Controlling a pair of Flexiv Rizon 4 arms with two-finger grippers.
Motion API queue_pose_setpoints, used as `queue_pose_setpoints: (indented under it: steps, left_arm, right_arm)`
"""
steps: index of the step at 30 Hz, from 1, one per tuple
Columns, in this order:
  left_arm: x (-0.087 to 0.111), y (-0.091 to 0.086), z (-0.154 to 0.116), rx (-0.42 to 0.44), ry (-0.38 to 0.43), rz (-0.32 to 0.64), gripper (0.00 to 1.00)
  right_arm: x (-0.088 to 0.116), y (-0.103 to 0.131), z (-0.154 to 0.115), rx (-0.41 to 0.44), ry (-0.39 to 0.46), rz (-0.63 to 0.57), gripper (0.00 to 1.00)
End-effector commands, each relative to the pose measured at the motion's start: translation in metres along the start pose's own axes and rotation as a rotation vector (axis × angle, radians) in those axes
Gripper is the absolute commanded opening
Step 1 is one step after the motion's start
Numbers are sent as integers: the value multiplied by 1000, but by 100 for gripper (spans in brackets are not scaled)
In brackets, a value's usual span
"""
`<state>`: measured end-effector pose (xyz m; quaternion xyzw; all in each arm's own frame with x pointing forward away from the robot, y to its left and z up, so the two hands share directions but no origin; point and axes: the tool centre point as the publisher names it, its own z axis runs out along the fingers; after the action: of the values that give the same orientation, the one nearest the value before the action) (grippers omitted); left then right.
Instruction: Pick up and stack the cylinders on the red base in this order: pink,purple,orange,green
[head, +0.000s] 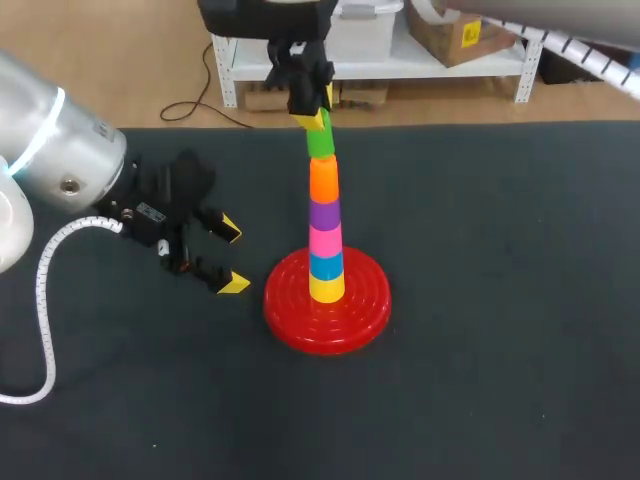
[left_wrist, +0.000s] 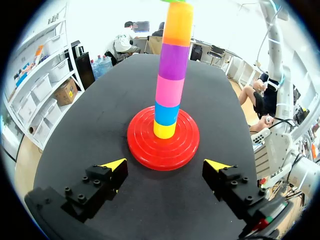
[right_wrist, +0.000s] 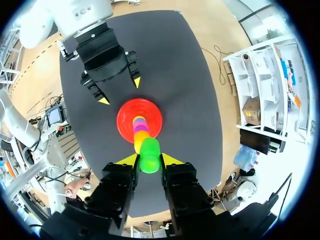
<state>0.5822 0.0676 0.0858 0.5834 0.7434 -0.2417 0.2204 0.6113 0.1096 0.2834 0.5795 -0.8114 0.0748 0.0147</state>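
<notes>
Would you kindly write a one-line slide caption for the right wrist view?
Right gripper shut on the green cylinder atop the stack on the red base, left gripper open beside it.

No readable text or numbers, a small pale label (head: 150, 212) on the left gripper (head: 231, 256) (print too small to tell)

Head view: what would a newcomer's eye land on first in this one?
A tall tower of coloured cylinders rises from the red base at the middle of the black table. At its top the right gripper is shut on the green cylinder, just above the orange cylinder. The left gripper sits open, low beside the base.
</notes>
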Motion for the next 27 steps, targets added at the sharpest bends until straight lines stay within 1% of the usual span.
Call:
queue_pose_setpoints:
  steps: [1, 11, 21, 27]
  left_arm:
    - [0, 1, 0, 1, 4, -1, 100]
    - [0, 1, 0, 1, 4, -1, 100]
    - [0, 1, 0, 1, 4, -1, 100]
    - [0, 1, 0, 1, 4, -1, 100]
  right_arm:
    - [-3, 0, 1, -3, 6, -2, 0]
    - [1, 2, -6, -2, -11, 0, 0]
    - [1, 8, 4, -15, 3, -7, 0]
    - [2, 5, 5, -19, 6, -1, 0]
